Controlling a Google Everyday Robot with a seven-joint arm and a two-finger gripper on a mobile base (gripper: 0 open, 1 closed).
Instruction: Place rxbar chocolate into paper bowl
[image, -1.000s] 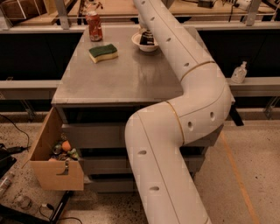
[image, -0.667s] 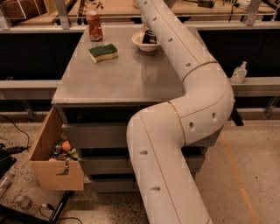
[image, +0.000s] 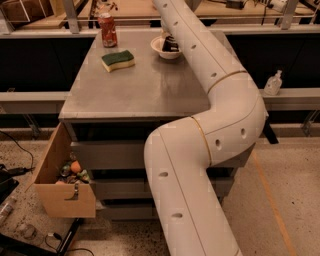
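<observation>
Far edge of desk, right of middle: paper bowl. My gripper hangs over it, mostly behind my arm; whether it grips anything, cannot tell. Dark rxbar chocolate seems inside the rim. Release low, centred; lift straight so bowl doesn't tip

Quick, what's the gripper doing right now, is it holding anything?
Gripper: at the bowl, largely hidden by the arm; open, closed or holding cannot be told.
</observation>
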